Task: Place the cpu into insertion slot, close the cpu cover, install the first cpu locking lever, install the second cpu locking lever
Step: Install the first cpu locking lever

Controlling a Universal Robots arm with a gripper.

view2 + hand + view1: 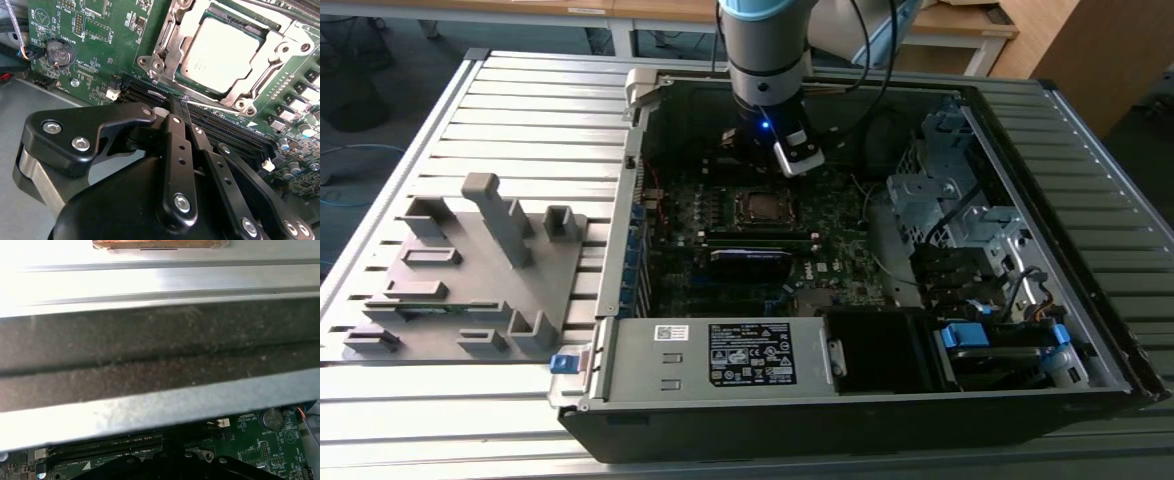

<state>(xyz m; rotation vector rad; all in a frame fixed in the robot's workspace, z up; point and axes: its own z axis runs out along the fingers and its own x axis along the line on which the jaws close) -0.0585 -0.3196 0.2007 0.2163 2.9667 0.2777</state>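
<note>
Hovering over the motherboard (100, 30), my gripper (181, 102) has fingers (178, 150) drawn narrow together just beside the cpu cover (170, 47) lying over the cpu (220, 50).

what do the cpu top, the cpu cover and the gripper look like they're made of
cpu: likely a metal top, dull silver-grey with soft glare.
cpu cover: seemingly stamped sheet metal, bright silver with bent edges.
gripper: matt black links, metal or plastic, unclear; shiny screw heads.
</note>
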